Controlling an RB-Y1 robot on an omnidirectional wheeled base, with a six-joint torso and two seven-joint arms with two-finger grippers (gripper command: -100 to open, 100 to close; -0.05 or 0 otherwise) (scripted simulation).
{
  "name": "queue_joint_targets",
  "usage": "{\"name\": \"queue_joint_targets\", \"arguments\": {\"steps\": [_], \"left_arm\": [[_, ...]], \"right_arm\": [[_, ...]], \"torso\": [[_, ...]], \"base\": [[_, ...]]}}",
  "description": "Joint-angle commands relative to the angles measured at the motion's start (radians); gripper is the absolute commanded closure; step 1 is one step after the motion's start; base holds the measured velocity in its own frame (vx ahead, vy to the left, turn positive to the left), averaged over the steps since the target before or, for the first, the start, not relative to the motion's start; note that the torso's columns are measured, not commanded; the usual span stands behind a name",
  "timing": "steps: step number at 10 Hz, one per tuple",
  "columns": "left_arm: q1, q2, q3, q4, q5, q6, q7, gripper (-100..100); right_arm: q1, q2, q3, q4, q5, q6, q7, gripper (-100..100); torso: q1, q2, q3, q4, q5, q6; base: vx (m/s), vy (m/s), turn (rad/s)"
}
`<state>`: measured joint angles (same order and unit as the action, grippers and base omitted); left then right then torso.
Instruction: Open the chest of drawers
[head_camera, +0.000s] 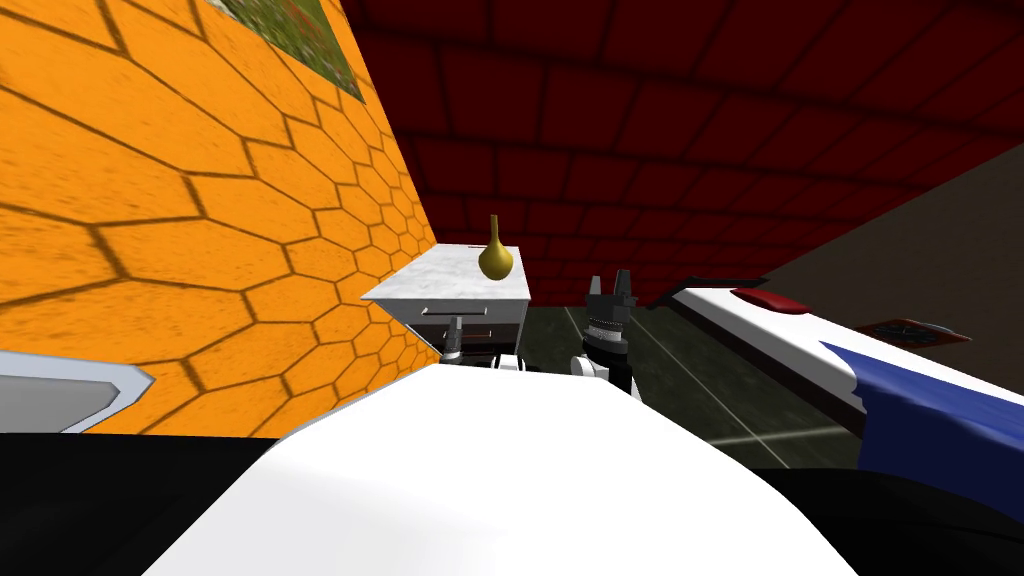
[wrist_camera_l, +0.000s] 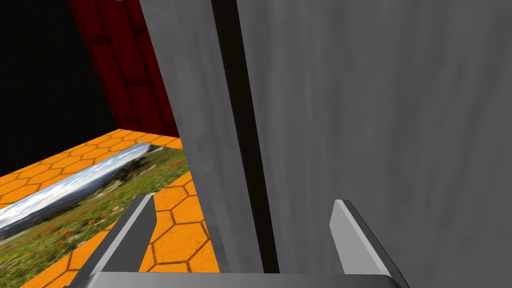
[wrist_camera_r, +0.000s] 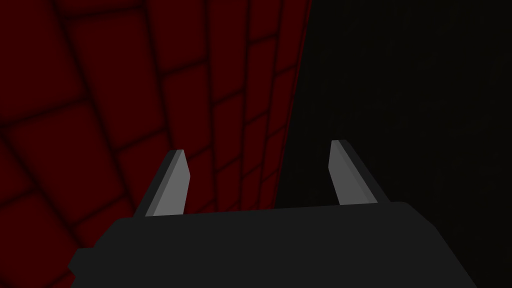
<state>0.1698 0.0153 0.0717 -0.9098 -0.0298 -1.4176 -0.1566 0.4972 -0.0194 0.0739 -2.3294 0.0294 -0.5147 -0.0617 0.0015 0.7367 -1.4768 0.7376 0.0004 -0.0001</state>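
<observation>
Directly ahead of the left gripper (wrist_camera_l: 244, 200), whose fingers (wrist_camera_l: 132, 230) stand apart holding nothing, is the chest of drawers (wrist_camera_l: 375, 125); a dark seam (wrist_camera_l: 240, 125) runs between the fingers. Judged rigid, heavy, smooth-faced (a vase (head_camera: 495, 258) on top could topple). Take the drawer's handle (head_camera: 455, 312), just beyond the gripper. Right gripper (wrist_camera_r: 257, 147) spread, empty.

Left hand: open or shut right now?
Open. The left hand's two fingers stand wide apart in front of the grey chest of drawers, gripping nothing.
</observation>
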Motion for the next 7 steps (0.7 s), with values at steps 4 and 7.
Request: {"name": "queue_joint_targets", "arguments": {"steps": [4, 7], "left_arm": [[-0.062, 0.009, 0.007, -0.034, 0.005, 0.092, 0.003, -100], [-0.083, 0.016, 0.011, -0.04, 0.008, 0.116, 0.006, -100]], "right_arm": [[0.0, 0.0, 0.0, 0.0, 0.0, 0.0, 0.0, 0], [0.0, 0.0, 0.0, 0.0, 0.0, 0.0, 0.0, 0]], "torso": [[-0.002, 0.002, 0.002, 0.001, -0.001, 0.0], [-0.002, 0.001, 0.001, 0.0, -0.001, 0.0]], "base": [[-0.03, -0.009, 0.023], [-0.03, -0.01, 0.015]]}}
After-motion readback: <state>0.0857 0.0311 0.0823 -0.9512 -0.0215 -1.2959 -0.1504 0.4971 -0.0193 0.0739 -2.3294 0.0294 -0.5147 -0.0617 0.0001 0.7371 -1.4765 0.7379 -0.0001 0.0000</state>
